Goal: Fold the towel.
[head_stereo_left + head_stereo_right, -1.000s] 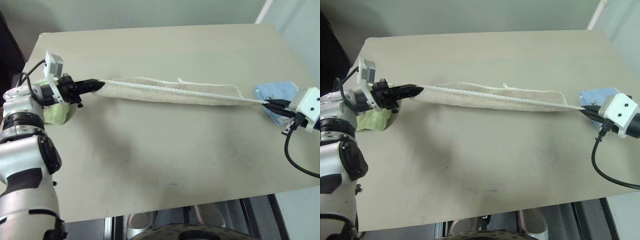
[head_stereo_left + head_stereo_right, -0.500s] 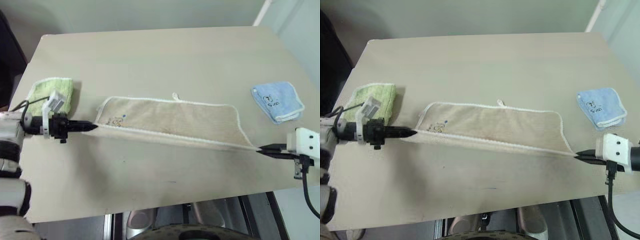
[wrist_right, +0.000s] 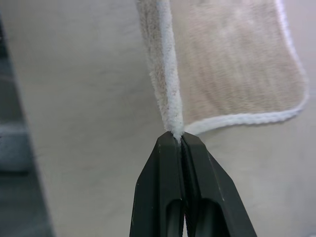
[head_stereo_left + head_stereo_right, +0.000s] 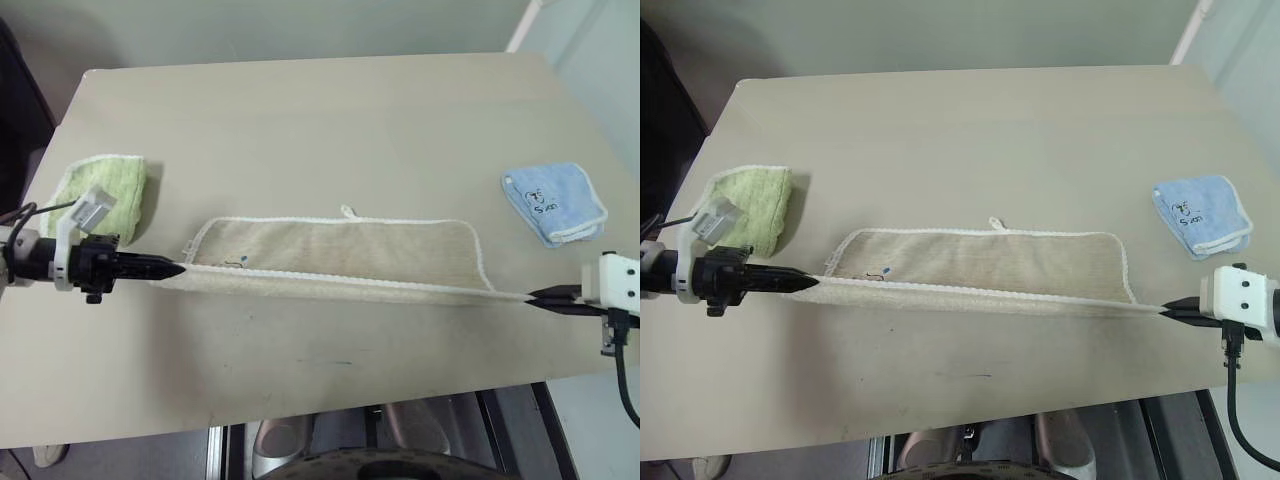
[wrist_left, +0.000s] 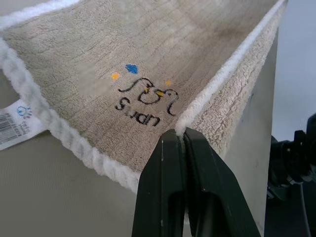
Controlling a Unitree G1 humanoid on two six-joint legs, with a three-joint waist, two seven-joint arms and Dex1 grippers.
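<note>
A plain beige table stands before a pale wall, carrying three cloths. The towel lies across the middle of it, its far half flat on the table with the small white loop at the far edge, while its near edge is lifted and stretched taut between the two claws. The left claw is pressed together on the near left corner, beside the printed logo; the right claw is pinching the near right corner at the white stitched edging. A second ago the towel hung bunched in a narrow strip farther back on the table, with the claws up beside the green towel and the blue towel. Since then both claws have drawn the edge toward the near side and lower, and the cloth has opened into a broad flat band. This looks like the spreading step nearly finished: the towel seems laid out smoothly enough that a fold could follow, probably by carrying the pinched near edge over to the far edge.
</note>
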